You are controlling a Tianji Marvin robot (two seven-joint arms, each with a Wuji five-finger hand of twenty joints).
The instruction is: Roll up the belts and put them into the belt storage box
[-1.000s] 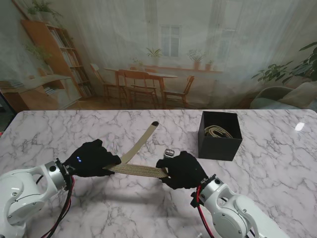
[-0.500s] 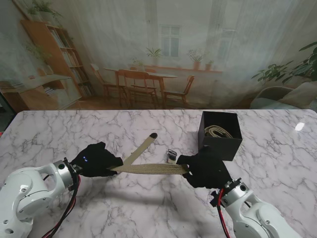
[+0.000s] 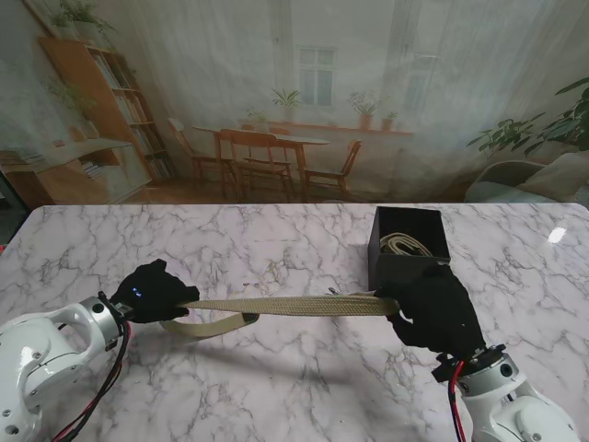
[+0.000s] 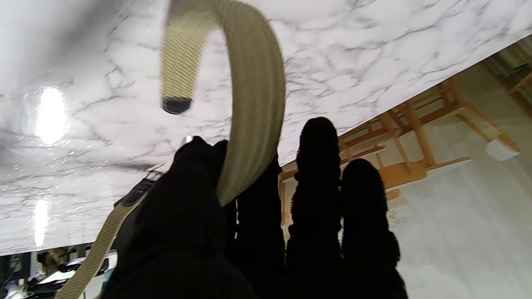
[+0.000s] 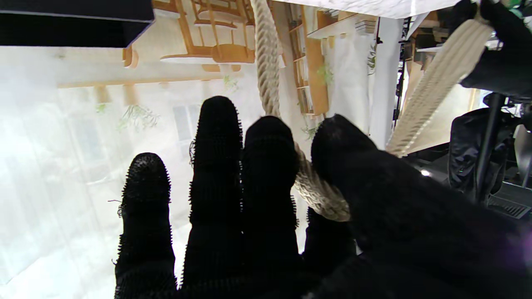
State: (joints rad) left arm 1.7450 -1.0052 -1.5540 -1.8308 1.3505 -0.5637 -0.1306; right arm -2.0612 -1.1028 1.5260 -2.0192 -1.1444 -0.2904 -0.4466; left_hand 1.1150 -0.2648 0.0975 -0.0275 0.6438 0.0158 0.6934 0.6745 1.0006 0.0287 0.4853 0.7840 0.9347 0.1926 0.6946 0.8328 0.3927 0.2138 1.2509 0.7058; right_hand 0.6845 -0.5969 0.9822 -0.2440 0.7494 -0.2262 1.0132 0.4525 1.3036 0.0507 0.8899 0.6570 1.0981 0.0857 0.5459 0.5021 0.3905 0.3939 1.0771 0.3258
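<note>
The tan woven belt (image 3: 290,306) is stretched between both hands: the left robot hand (image 3: 152,291) pinches it at the 9 o'clock end, the right robot hand (image 3: 437,308) grips it at the 3 o'clock end. Its long axis runs 9 to 3 o'clock, with a slack tail (image 3: 213,324) curling beside the left robot hand. The black belt storage box (image 3: 409,247), holding a coiled belt (image 3: 405,244), stands clear of the right robot hand at its 12 o'clock. The worktop (image 3: 276,387) is white marble before a printed room backdrop (image 3: 294,101).
</note>
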